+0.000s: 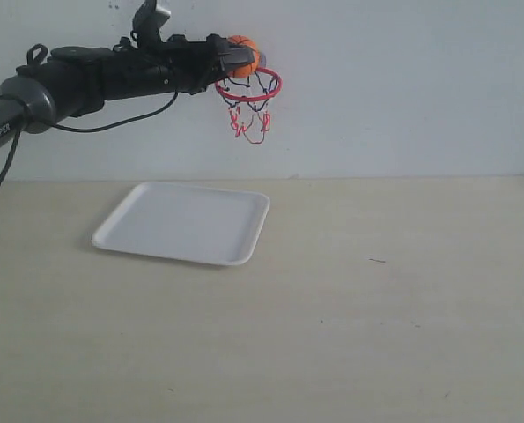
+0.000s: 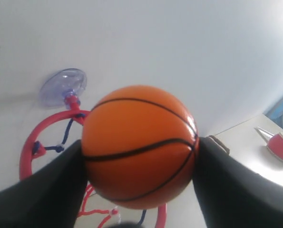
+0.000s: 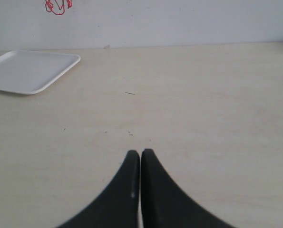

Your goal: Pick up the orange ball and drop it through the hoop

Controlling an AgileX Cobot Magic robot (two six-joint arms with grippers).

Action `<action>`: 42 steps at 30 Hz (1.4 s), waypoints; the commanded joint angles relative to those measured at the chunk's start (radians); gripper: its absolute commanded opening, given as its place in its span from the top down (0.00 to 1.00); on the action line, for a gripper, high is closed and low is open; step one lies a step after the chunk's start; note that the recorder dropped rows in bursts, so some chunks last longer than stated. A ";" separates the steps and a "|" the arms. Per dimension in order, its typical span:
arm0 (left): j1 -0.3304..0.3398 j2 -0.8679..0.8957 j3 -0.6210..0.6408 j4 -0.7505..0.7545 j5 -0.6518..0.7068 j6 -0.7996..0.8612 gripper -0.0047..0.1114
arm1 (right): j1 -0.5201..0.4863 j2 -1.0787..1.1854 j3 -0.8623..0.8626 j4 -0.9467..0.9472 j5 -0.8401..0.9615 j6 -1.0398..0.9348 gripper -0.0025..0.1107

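Observation:
High against the white wall, my left gripper (image 1: 237, 56) is shut on the orange ball (image 1: 245, 53), a small toy basketball with black seams. The ball sits just above the red ring of the hoop (image 1: 248, 86), whose net hangs below. In the left wrist view the orange ball (image 2: 140, 146) fills the middle between two black fingers (image 2: 51, 190), with the hoop (image 2: 28, 148) and its clear suction cup (image 2: 63, 87) behind. My right gripper (image 3: 140, 153) is shut on nothing, low over the beige table. The right arm does not show in the exterior view.
A white tray (image 1: 183, 223) lies on the beige table under and left of the hoop; the white tray (image 3: 29, 70) also shows in the right wrist view. A red and silver object (image 2: 280, 146) lies at the table's far edge.

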 commanded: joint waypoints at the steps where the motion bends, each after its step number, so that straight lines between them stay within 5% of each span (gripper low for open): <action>1: -0.009 -0.004 -0.007 -0.015 -0.016 0.008 0.85 | -0.004 -0.005 -0.001 -0.006 -0.011 -0.004 0.98; 12: -0.003 -0.004 -0.007 -0.007 0.016 0.020 0.45 | -0.004 -0.005 -0.001 -0.006 -0.011 -0.004 0.98; 31: 0.000 -0.004 -0.007 -0.001 0.020 0.012 0.35 | -0.004 -0.005 -0.001 -0.006 -0.011 -0.004 0.98; 36: 0.021 -0.029 -0.007 0.106 0.089 0.012 0.45 | -0.004 -0.005 -0.001 -0.006 -0.011 -0.004 0.98; 41: 0.083 -0.077 -0.007 0.197 0.215 -0.031 0.92 | -0.004 -0.005 -0.001 -0.006 -0.011 -0.004 0.98; 42: 0.095 -0.085 -0.007 0.198 0.237 -0.046 0.92 | -0.004 -0.005 -0.001 -0.006 -0.011 -0.004 0.98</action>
